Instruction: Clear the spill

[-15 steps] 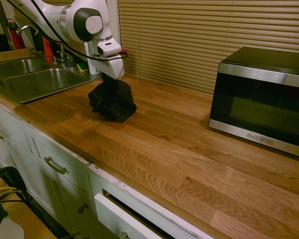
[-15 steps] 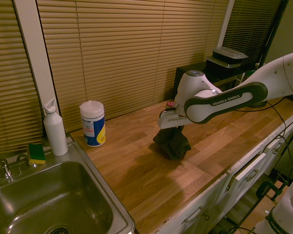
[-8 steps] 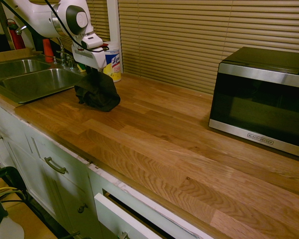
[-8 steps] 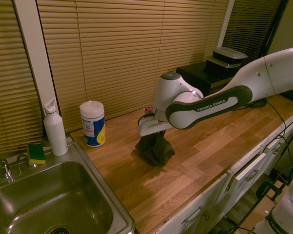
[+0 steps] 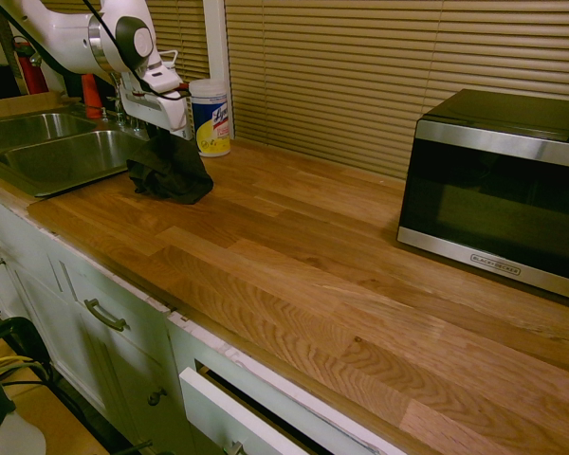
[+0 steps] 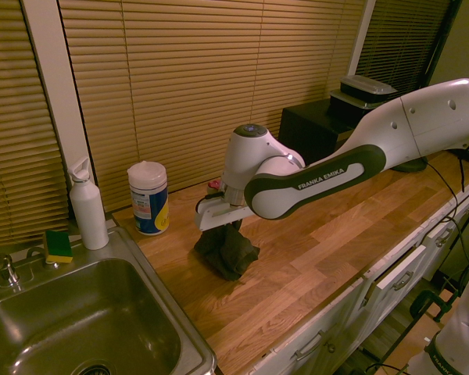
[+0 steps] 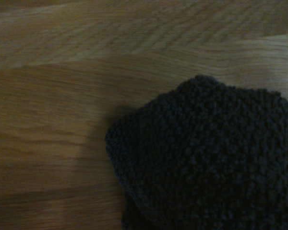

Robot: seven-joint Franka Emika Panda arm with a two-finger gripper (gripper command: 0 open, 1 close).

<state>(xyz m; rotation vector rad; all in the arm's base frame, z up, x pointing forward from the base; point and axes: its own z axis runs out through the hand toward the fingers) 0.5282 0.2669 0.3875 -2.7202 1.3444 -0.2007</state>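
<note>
Dim, yellowish light; soft shadow beside the blurry dark cloth [image 7: 206,158] in the wrist view.

We find the countertop [image 5: 313,256] of smooth striped wood with a low sheen. On it, our landmark, the microwave oven [image 5: 498,190], shows brushed metal bands and a glossy dark door. Well apart from the microwave oven, we note a matt, rough-textured black cloth [image 6: 228,248], a smooth plastic wipes canister [image 6: 149,199] and, beyond them, a shiny metal sink [image 6: 102,320].

wipes tub [image 6: 149,198]: obstacle near sink [image 6: 86,320] | open lane: countertop [image 5: 294,237] toward microwave [image 5: 503,190]
</note>
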